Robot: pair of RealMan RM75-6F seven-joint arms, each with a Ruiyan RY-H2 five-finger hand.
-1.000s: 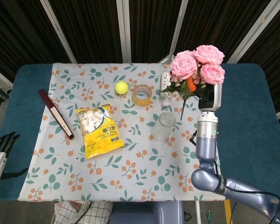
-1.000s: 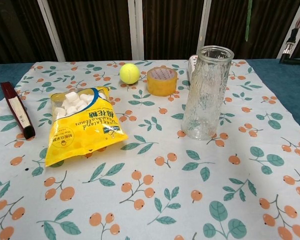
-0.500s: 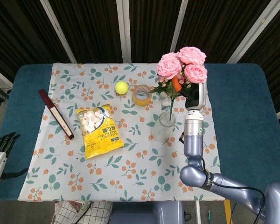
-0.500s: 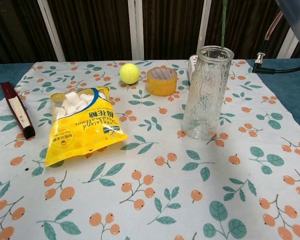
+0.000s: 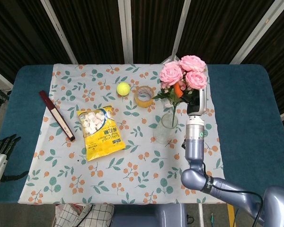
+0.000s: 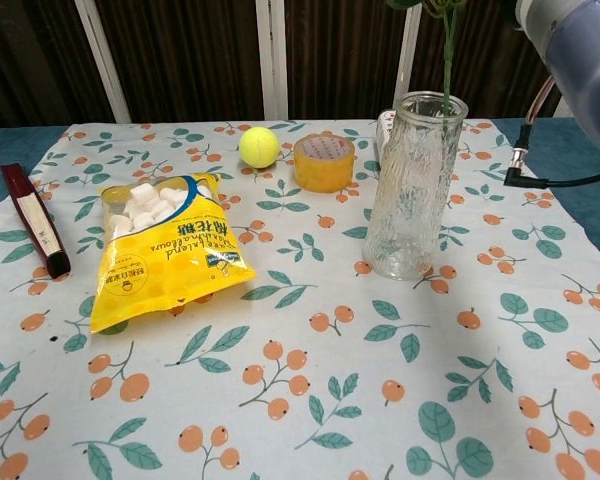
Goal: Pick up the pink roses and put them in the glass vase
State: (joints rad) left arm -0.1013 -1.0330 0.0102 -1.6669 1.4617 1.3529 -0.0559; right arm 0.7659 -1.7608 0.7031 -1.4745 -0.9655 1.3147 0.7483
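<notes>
The pink roses (image 5: 184, 72) are upright over the glass vase (image 5: 166, 128), which stands right of the table's middle. My right hand (image 5: 193, 96) grips the bunch just under the blooms and is mostly hidden by leaves and petals. The green stem (image 5: 173, 111) runs down into the vase mouth. In the chest view the stem (image 6: 447, 60) drops through the rim of the vase (image 6: 415, 190), and my right forearm (image 6: 580, 50) fills the top right corner. My left hand (image 5: 2, 145) hangs off the table's left edge, holding nothing.
On the flowered cloth lie a tennis ball (image 5: 123, 88), a tape roll (image 5: 144, 96), a yellow marshmallow bag (image 5: 100, 131) and a dark red case (image 5: 56, 115). A small white object (image 6: 384, 130) sits just behind the vase. A black cable (image 6: 540, 180) trails at the right.
My right hand has carried the roses left and down. The stem, first right of the vase, now hangs inside its mouth. The left hand has not moved.
</notes>
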